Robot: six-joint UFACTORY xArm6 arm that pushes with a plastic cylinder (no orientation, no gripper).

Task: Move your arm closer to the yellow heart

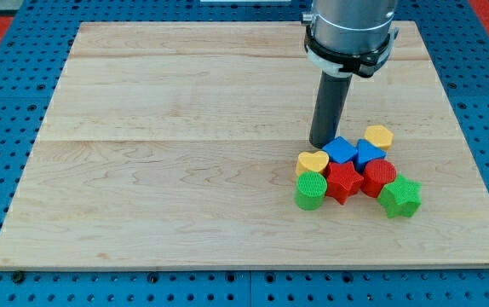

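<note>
My tip (322, 143) sits right of frame centre, just above the yellow heart (312, 161), beside the blue block (340, 150); it's a bare rod, nothing pinched

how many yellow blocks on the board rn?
2. The yellow heart block sits at the cluster's left edge, just below my tip. The yellow hexagonal block is at the cluster's upper right. None seems hidden, though the rod could cover something small.

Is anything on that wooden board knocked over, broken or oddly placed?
Nothing stands out. The blocks sit bunched at the view's right, all intact on the board: yellow heart, green cylinder, red star and others. My tip rests just above the yellow heart.
</note>
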